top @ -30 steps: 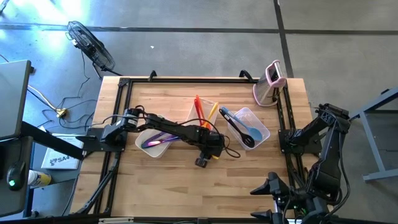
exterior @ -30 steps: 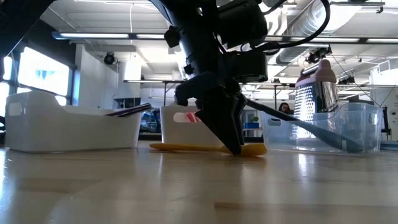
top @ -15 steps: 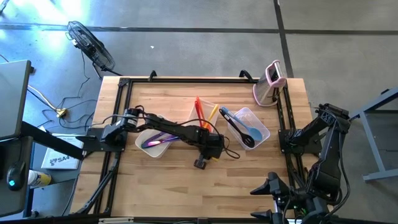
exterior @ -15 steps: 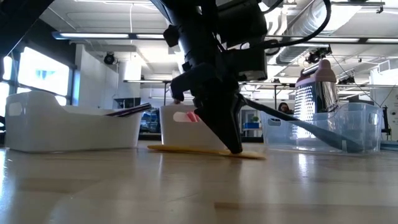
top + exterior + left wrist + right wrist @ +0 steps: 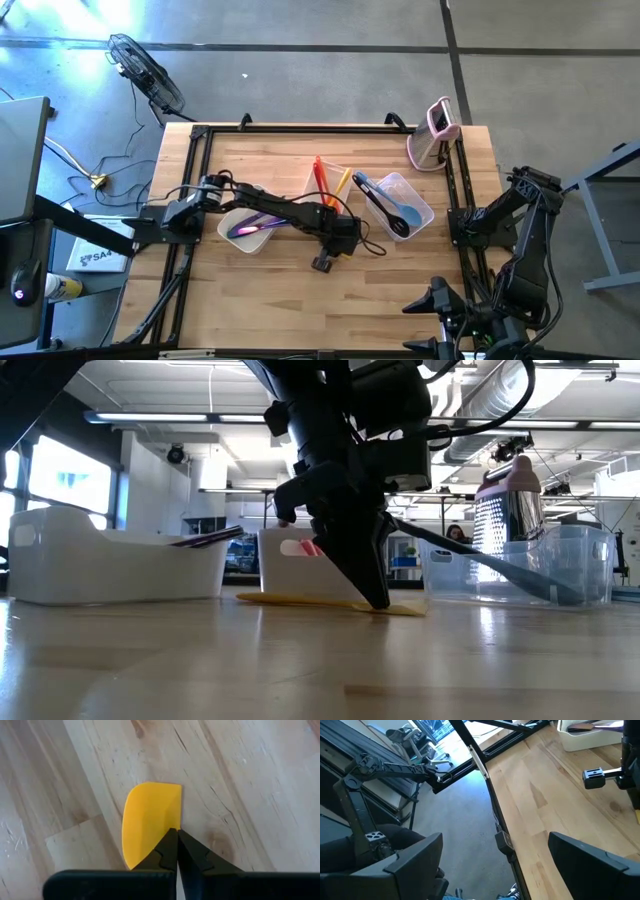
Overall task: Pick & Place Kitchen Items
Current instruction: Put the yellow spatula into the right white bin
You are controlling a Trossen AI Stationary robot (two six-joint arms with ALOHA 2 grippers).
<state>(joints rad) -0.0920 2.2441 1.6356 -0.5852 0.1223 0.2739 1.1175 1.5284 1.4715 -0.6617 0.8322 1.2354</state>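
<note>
Left tool [image 5: 378, 600] is seen pinched fully closed on yellow spatula [image 5: 147, 822] lying flat on surface [image 5: 260, 290] beside middle tub [image 5: 290, 565], presumably for lifting; right tool [image 5: 495, 865] is parked wide open, empty.

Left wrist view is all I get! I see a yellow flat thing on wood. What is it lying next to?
Observer: The flat yellow silicone spatula lies on the table in front of a white plastic tub holding a red utensil.
Operator: Is the gripper on it?
Observer: The left gripper is shut, with its tips down on the spatula, which lies flat on the wood.
Operator: Where's the other arm?
Observer: The right gripper waits open over the table's right side.
</note>
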